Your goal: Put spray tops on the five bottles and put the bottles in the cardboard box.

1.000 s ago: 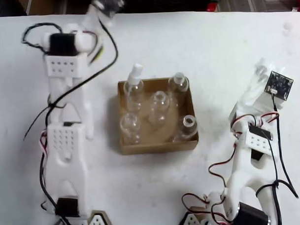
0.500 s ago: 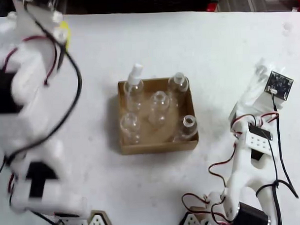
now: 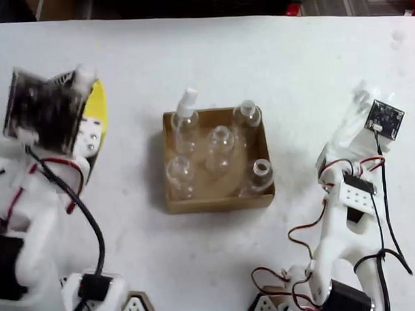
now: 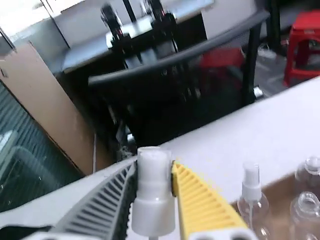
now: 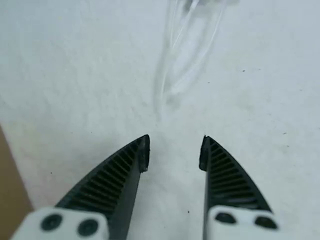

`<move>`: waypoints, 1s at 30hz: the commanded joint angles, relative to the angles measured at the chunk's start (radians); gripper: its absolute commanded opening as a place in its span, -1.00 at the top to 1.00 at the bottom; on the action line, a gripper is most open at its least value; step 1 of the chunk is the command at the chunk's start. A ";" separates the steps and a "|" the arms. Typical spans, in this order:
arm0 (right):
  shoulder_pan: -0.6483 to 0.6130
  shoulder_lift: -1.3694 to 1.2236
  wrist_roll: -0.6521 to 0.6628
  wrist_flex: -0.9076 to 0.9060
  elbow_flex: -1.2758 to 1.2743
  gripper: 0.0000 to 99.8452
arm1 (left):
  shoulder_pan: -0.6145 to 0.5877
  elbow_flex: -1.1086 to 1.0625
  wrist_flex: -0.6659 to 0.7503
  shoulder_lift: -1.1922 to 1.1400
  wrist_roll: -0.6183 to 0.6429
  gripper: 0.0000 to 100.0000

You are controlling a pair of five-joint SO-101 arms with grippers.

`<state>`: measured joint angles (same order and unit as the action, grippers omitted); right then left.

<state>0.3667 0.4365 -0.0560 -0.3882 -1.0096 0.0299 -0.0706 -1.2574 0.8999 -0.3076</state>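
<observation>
A cardboard box [image 3: 218, 201] sits mid-table with several clear bottles standing in it. The far-left bottle [image 3: 186, 122] wears a white spray top [image 4: 250, 177]; the others, such as the middle bottle [image 3: 220, 143], have bare necks. My left gripper [image 4: 154, 169] is raised over the table's left side, left of the box, and is shut on a white spray top [image 4: 152, 192] between its grey and yellow fingers [image 4: 200, 205]. The same gripper [image 3: 84, 88] appears blurred from above. My right gripper [image 5: 173, 150] hangs open just over the bare table right of the box, empty.
A small clear plastic piece [image 5: 187, 45] lies on the table just beyond the right gripper's fingertips, also seen as the clear piece [image 3: 361, 95] from above. Chairs and a red stool [image 4: 302, 45] stand beyond the table's far edge. Cables trail from both arms.
The left arm has swung from the far-left corner back and up toward the near-left side with the spray top. The right arm, box and bottles have not moved.
</observation>
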 commanded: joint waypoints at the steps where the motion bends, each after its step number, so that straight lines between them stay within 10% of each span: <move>1: -0.013 0.004 0.012 0.027 0.003 0.71 | 0.031 -0.315 0.339 0.260 0.066 0.96; 13: -0.013 0.004 0.012 0.027 0.005 0.71 | 0.061 -0.839 0.922 0.513 0.468 0.96; 30: -0.007 0.004 0.012 0.030 0.008 0.71 | 0.377 -1.151 1.295 0.446 0.166 0.96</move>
<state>0.3667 0.4365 -0.0560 -0.3775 -1.0096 0.3905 -1.2321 0.0038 1.4047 -0.1281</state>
